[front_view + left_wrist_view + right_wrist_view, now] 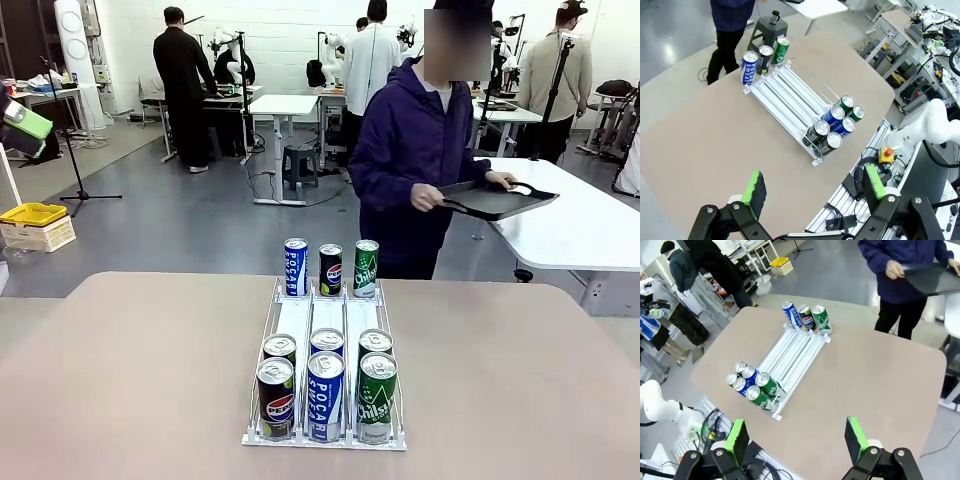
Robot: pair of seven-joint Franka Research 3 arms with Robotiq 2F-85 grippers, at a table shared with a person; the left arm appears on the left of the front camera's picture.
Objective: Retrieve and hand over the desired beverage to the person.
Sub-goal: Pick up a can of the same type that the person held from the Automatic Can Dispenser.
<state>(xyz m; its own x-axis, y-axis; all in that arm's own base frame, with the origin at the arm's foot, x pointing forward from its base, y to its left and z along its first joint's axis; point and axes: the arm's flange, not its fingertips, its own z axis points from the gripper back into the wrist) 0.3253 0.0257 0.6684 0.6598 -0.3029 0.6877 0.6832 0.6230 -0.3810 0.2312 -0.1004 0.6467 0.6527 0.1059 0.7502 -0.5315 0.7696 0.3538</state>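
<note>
Left wrist view has the left gripper (814,185) high above the near edge of the table (700,125), its green pads spread wide with nothing between them. The right gripper (796,439) hangs the same way, released and empty. By my reading the task has barely begun: no can is lifted, none is singled out, and the choosing, reaching, grasping and handover all remain. Ahead of and below both grippers lies one white rack (785,95) with three lanes. At its end closest to the grippers stands the near cluster of cans (832,116), six in two rows of three: two dark Pepsi, two blue Pocari, two green Chilsung. At the rack's far end stands the far row of cans (764,59), three in number, one of each kind. That makes nine cans in all, six in the rack and three on the table just beyond it. Beyond the table's far edge, well apart from either gripper, stands the person (410,150), both hands on one dark tray (495,200). Neither hand points at a can, so which beverage is wanted I cannot tell.
</note>
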